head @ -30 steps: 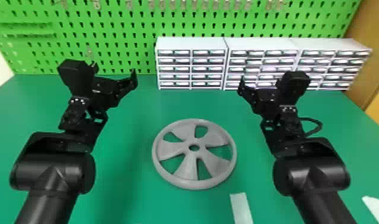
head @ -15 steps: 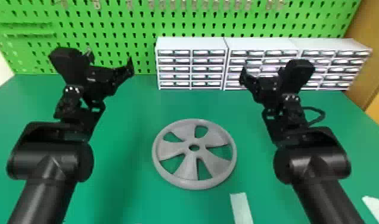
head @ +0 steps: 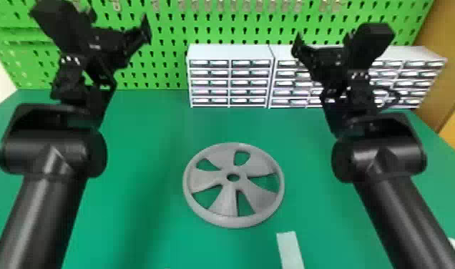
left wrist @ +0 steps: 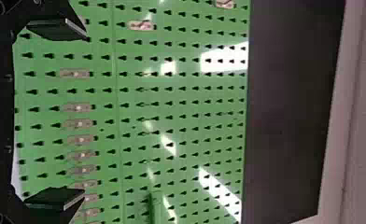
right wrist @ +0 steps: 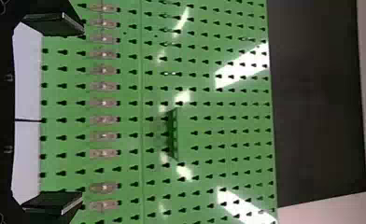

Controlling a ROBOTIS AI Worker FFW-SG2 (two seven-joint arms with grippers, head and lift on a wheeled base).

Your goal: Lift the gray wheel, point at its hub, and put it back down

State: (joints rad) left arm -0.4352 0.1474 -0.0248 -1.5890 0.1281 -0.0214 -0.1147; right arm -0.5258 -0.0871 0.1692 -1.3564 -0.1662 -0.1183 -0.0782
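Green pegboard (head: pixel 173 34) behind left tool (head: pixel 118 17) and right tool (head: pixel 322 38), both spread pretty wide. White drawer units (head: pixel 230 52) back there too. Gray wheel (head: pixel 205 180) lying flat on green bench (head: pixel 141 200), lower down, between tools.

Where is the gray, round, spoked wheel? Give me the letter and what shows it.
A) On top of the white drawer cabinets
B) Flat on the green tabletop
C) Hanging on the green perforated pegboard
B: the gray wheel lies flat on the green tabletop, in front of the cabinets.
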